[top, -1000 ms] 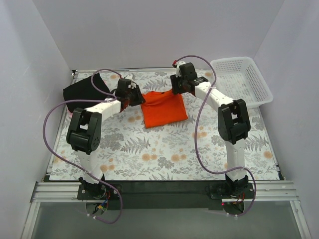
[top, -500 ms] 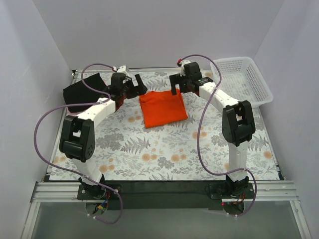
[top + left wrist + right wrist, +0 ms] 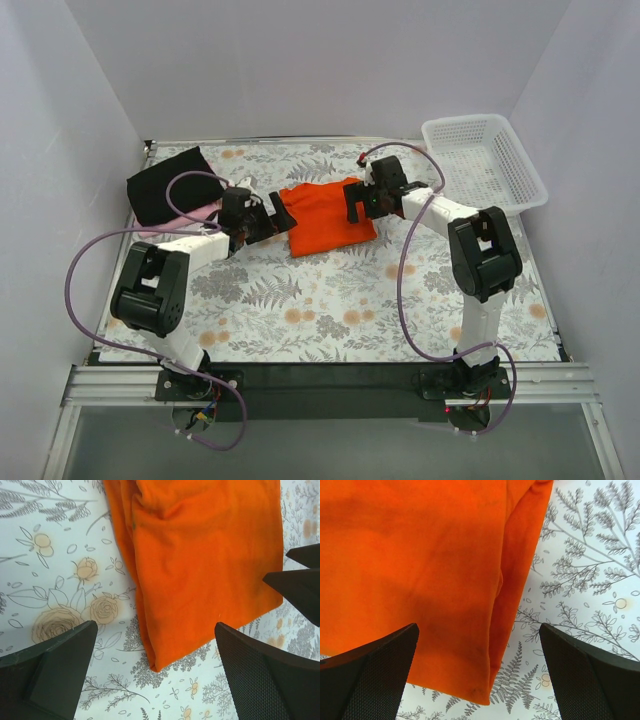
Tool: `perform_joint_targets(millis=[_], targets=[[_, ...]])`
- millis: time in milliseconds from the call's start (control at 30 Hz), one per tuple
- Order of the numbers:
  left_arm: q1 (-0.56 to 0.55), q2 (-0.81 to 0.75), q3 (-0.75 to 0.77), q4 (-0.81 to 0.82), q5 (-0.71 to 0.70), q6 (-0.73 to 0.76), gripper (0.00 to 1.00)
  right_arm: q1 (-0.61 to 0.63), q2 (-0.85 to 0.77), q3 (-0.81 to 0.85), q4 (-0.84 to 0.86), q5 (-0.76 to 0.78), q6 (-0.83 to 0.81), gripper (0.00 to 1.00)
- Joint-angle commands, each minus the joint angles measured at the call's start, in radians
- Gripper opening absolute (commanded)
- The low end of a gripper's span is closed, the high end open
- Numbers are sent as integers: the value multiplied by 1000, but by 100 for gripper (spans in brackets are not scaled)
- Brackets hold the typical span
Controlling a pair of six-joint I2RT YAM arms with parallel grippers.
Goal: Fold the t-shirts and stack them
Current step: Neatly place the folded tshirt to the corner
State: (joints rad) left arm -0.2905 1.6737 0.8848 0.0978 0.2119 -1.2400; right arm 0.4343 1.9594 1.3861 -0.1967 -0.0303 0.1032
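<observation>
The folded orange t-shirt (image 3: 325, 218) lay flat on the table (image 3: 330, 300) between the wide-open left gripper (image 3: 270, 213) and right gripper (image 3: 352, 207), apparently ready to pinch its side edges for another fold.

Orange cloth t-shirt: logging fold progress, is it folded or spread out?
Folded. The bright orange cloth t-shirt lies as a compact rectangle, no sleeves showing; wrist views show doubled layers at its edges.

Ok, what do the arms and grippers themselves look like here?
The left arm and right arm have white links with bulky black joint housings; purple cables loop along both. The left gripper and right gripper carry black wedge-shaped fingers with a fine textured surface.
</observation>
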Motion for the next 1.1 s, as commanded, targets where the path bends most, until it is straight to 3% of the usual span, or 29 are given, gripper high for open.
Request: perform_joint_targets(millis=[0,333,1067], targets=[[4,-25,-38,85,73,-45,98,9,2,-21,69,-19,13,97],[4,63,-90,270,165,-99,98,26,44,-59,71,26,10,96],[-45,302,-18,433,210,-194,98,67,22,-137,106,26,32,95]])
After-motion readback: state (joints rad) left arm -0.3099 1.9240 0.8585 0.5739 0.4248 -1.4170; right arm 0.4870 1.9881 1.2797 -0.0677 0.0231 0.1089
